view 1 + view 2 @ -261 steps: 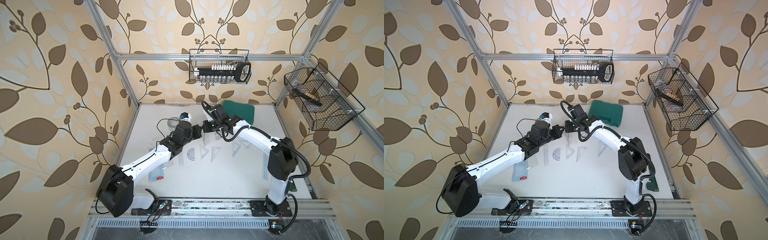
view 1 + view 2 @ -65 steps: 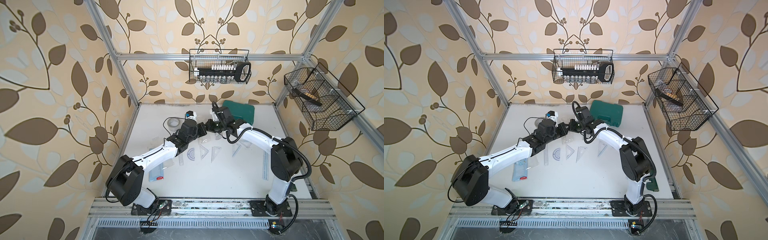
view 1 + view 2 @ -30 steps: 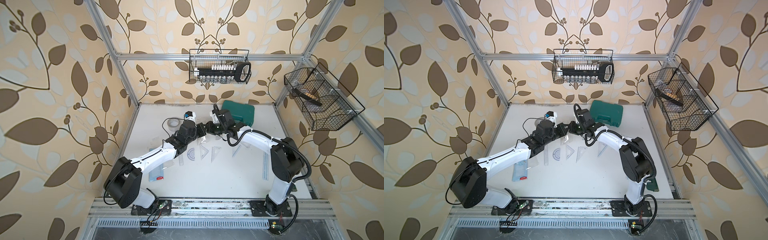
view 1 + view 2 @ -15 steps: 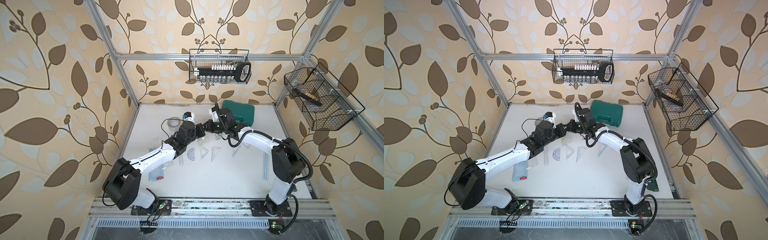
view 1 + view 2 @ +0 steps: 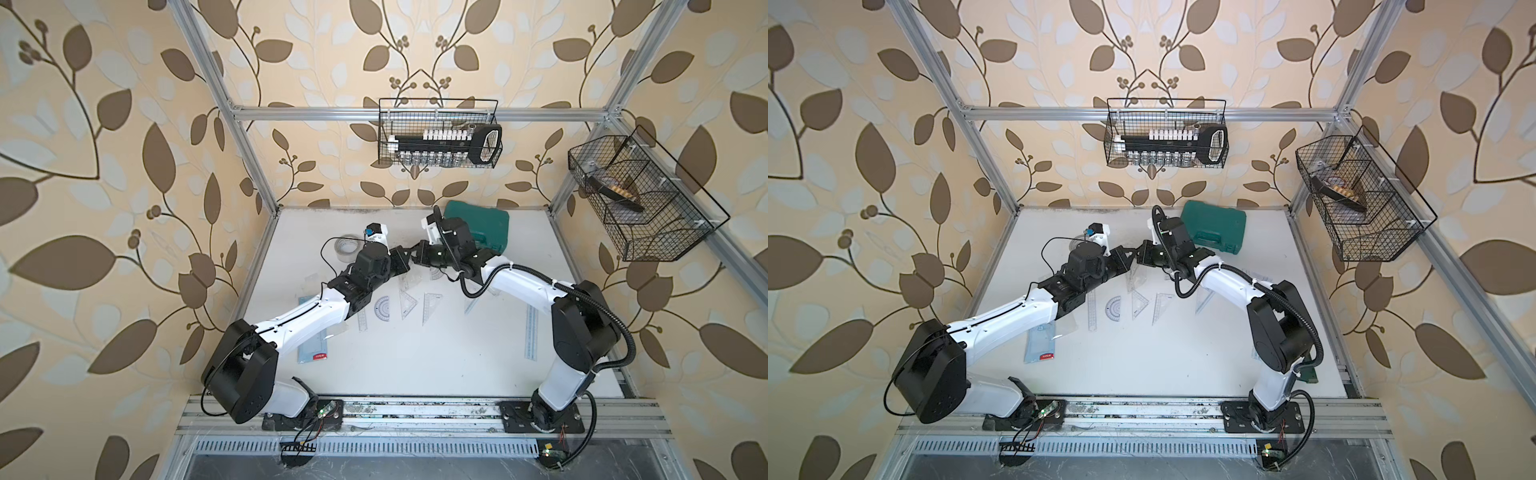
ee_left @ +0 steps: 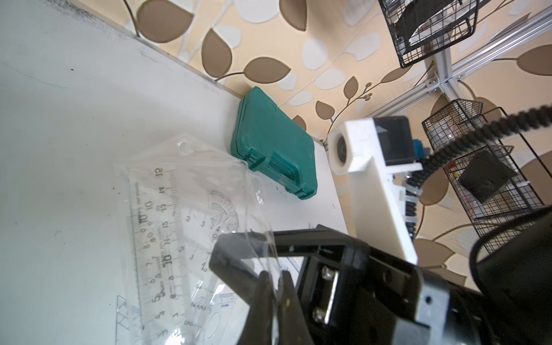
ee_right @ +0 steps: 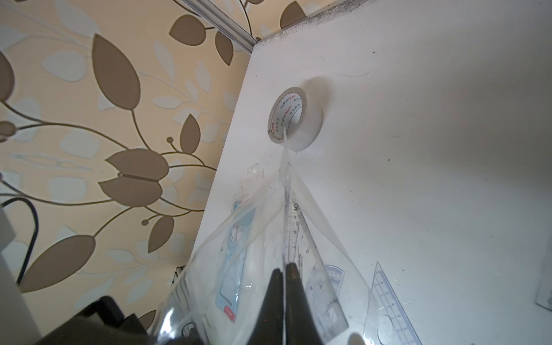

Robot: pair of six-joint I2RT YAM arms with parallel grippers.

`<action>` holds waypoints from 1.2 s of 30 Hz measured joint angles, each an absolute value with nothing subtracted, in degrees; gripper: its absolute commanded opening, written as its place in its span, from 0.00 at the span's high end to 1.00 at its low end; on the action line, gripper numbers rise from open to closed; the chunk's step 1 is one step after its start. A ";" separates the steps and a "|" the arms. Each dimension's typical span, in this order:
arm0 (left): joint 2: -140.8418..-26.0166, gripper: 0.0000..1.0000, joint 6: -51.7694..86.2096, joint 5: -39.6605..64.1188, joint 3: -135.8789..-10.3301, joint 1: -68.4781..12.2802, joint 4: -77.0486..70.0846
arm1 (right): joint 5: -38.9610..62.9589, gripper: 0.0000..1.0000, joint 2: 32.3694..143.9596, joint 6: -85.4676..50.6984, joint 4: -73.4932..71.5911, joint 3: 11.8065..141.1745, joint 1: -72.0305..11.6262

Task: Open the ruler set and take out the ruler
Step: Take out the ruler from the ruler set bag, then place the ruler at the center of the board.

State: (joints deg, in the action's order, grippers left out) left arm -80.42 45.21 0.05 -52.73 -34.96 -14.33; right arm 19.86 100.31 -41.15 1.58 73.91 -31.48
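Pinching the clear ruler set (image 6: pixel 194 191) from both sides, left jaws and right jaws clamp tight on its film, over the tabletop (image 5: pixel 415 365) near the green case (image 5: pixel 482 226); ruler (image 6: pixel 158 239) sits inside.

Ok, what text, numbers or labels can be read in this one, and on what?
"YuPin": inner core of the tape roll; the rest of its print is blurred.
"10", "13", "14": scale numbers on the ruler inside the clear pouch.
Red label on the blue packet: too small to read.
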 measured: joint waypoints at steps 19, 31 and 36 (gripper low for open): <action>-82.26 1.00 45.01 -3.42 -53.71 -34.11 -12.12 | 14.66 1.00 89.32 -37.85 9.61 71.99 -24.56; -76.88 1.00 41.52 -6.48 -52.99 -28.42 -1.72 | 24.27 1.00 103.15 -40.27 -1.17 72.66 -20.69; -72.07 1.00 39.94 -6.72 -52.99 -28.45 0.97 | 25.56 1.00 116.99 -43.20 -6.68 73.23 -21.43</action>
State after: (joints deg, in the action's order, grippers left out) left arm -72.07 39.94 -6.72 -52.99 -28.45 0.97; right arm 25.56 116.99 -43.20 -6.68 73.23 -21.43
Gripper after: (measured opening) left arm 0.049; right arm 0.047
